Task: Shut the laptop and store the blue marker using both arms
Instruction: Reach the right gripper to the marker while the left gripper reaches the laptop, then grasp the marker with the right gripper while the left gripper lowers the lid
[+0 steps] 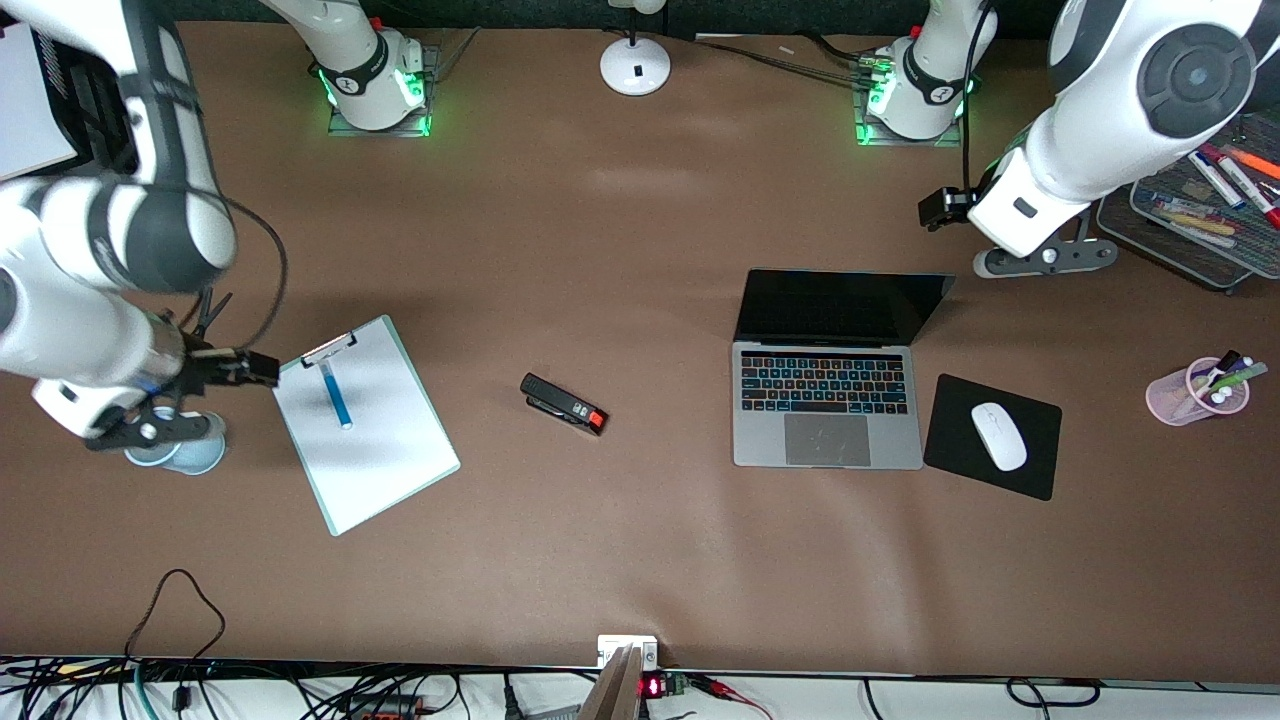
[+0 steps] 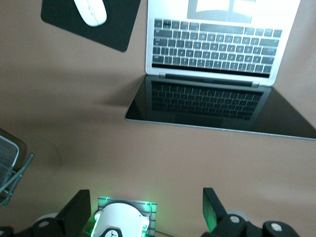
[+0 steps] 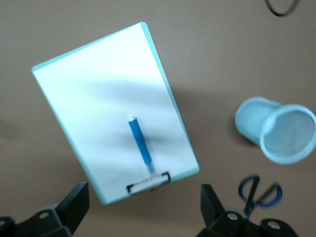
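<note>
The silver-grey laptop (image 1: 826, 400) stands open on the table, with its keys lit and its screen black. It also shows in the left wrist view (image 2: 217, 44). The blue marker (image 1: 336, 395) lies on a white clipboard (image 1: 380, 450), by its clip, and shows in the right wrist view (image 3: 140, 140). My left gripper (image 1: 1045, 258) hangs open and empty over the table, between the laptop's screen and a mesh tray; in its own view (image 2: 145, 212) the jaws stand wide apart. My right gripper (image 1: 150, 432) is open and empty over a light-blue mesh cup beside the clipboard, also seen in its own view (image 3: 143, 205).
The light-blue mesh cup (image 3: 276, 131) stands upright beside scissors (image 3: 259, 193). A black stapler (image 1: 563, 404) lies mid-table. A white mouse (image 1: 998, 436) sits on a black pad (image 1: 1035, 470). A pink cup of pens (image 1: 1195, 392) and a mesh tray of markers (image 1: 1200, 240) stand at the left arm's end.
</note>
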Controlling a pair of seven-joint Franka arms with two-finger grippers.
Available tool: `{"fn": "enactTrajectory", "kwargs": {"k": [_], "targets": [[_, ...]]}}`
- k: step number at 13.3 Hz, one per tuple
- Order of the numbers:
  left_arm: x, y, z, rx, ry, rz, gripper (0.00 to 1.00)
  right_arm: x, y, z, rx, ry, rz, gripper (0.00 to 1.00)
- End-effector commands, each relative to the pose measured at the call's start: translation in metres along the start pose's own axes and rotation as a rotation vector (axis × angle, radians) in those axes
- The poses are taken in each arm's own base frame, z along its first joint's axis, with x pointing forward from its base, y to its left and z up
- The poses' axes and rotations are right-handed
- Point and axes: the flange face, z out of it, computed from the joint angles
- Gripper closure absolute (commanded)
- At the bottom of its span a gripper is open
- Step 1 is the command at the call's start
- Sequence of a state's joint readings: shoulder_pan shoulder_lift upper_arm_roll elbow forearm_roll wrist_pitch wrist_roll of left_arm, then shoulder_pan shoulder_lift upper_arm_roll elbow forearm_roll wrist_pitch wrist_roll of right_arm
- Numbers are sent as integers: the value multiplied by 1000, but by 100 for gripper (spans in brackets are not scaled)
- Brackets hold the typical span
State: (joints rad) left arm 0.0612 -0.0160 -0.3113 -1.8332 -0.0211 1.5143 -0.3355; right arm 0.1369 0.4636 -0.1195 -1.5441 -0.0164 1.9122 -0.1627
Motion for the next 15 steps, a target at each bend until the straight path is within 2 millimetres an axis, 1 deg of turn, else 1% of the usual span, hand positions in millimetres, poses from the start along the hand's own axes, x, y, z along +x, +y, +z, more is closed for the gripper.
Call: {"fn": "enactTrajectory", "kwargs": {"k": [1, 2, 3, 5, 7, 8, 12, 13, 14, 15], "targets": [[-14, 8, 30, 34, 22, 9, 0, 19, -1, 47, -1, -1, -99, 0], [-15, 14, 45, 36, 38, 19, 0, 21, -1, 61, 1, -13, -119, 0], [-15, 21, 55, 38, 44, 34, 0, 22, -4, 70, 3, -25, -137, 0], [-14, 28, 77, 41, 41, 48, 0, 23, -6, 94, 10, -56, -170, 0], [-15, 31, 99, 40, 44, 58, 0, 28, -20, 114, 24, -51, -187, 0], [-16, 37, 107, 43, 49, 74, 0, 29, -21, 125, 26, -61, -189, 0], [-9, 55, 135, 32, 59, 111, 0, 35, -26, 150, 20, -50, -197, 0], [-7, 58, 139, 22, 80, 116, 0, 35, -29, 156, 23, -57, -202, 1], [-6, 68, 145, 18, 86, 137, 0, 35, -34, 159, 25, -61, -210, 4], [-3, 72, 150, 11, 88, 143, 0, 36, -37, 161, 20, -62, -220, 6]]}}
